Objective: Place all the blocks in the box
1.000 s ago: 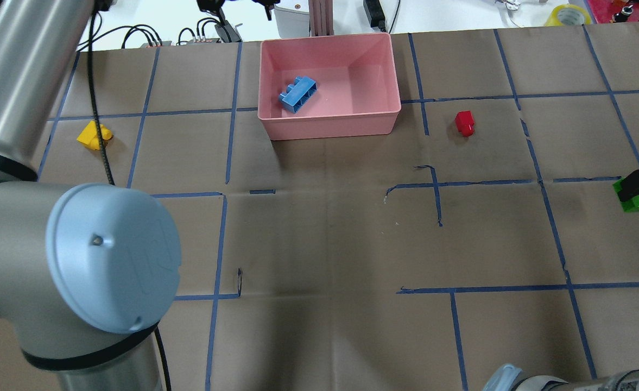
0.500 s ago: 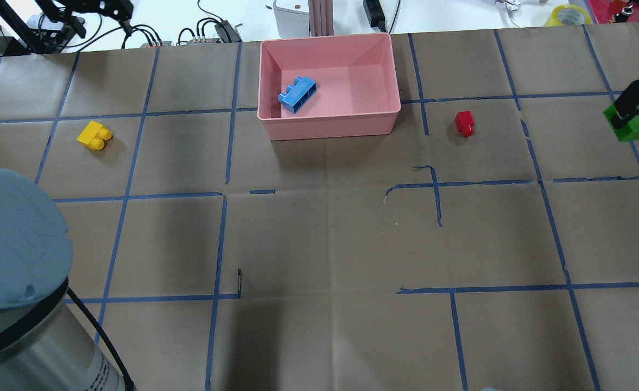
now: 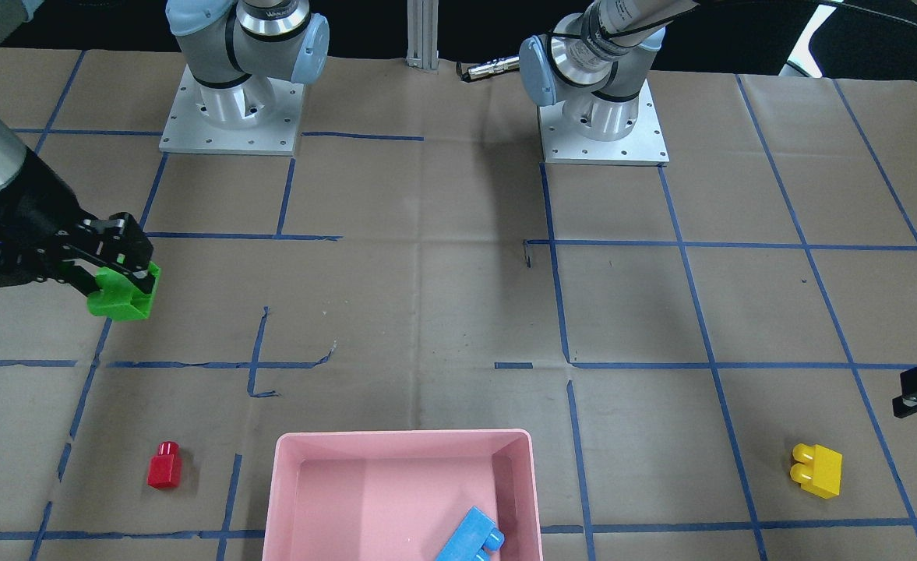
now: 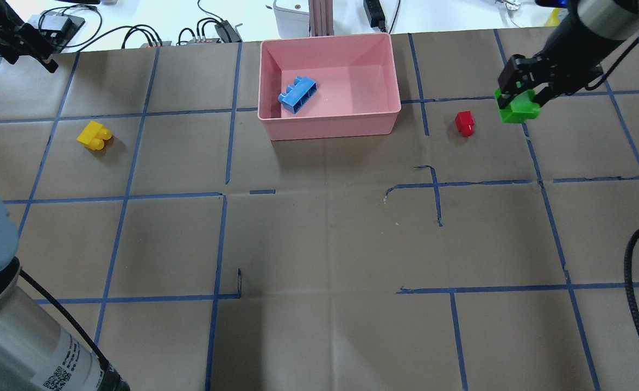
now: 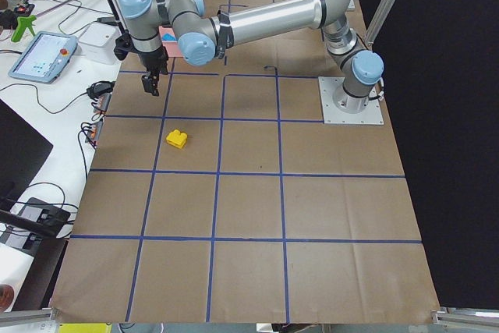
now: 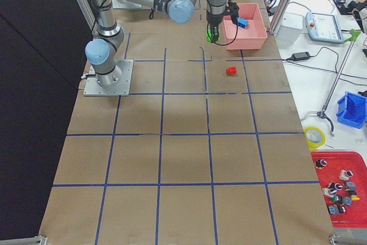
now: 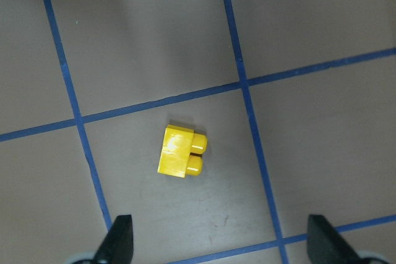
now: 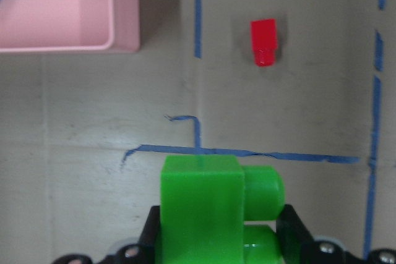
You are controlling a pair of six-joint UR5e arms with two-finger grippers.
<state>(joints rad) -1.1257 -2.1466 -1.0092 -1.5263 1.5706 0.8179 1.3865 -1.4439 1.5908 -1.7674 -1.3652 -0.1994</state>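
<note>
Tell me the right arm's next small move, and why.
Probably carry the right hand sideways toward the box until the green block hangs over its opening. The hand is shut on the green block in the air, on the far side of the red block from the box, so it is not yet above the box. Only the blue block lies inside.

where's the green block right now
Overhead view, upper right: green block gripped in the right hand, just right of the red block.
</note>
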